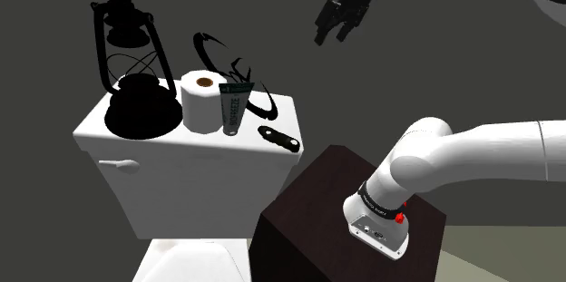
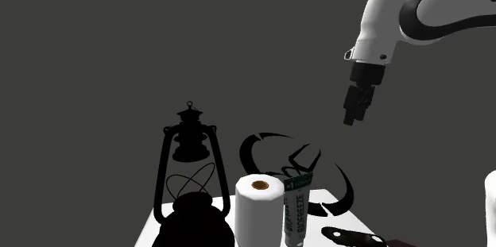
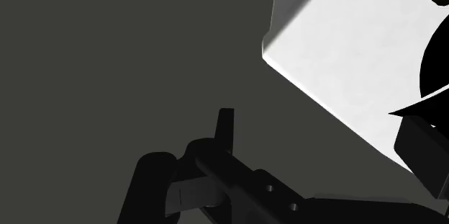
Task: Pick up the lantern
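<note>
A black lantern point(image 1: 141, 108) with a tall wire handle stands upright at the shoulder view's left end of a white toilet tank lid point(image 1: 272, 108). In the second exterior view the lantern point(image 2: 195, 221) is at the lid's left. My black gripper point(image 1: 332, 35) hangs open in the air, well above the lid and off to the shoulder view's right of the lantern, with nothing between its fingers. The second exterior view has the gripper point(image 2: 350, 118) high at the right. In the wrist view one fingertip point(image 3: 225, 123) stands apart from the other, near a white lid corner point(image 3: 338, 57).
Beside the lantern stand a white paper roll point(image 1: 201, 99) and a grey-green tube point(image 1: 234, 108). A black curled wire object point(image 1: 227, 58) lies behind them and a small dark flat item point(image 1: 278, 137) near the lid's right edge. My dark stand point(image 1: 317, 226) is lower right.
</note>
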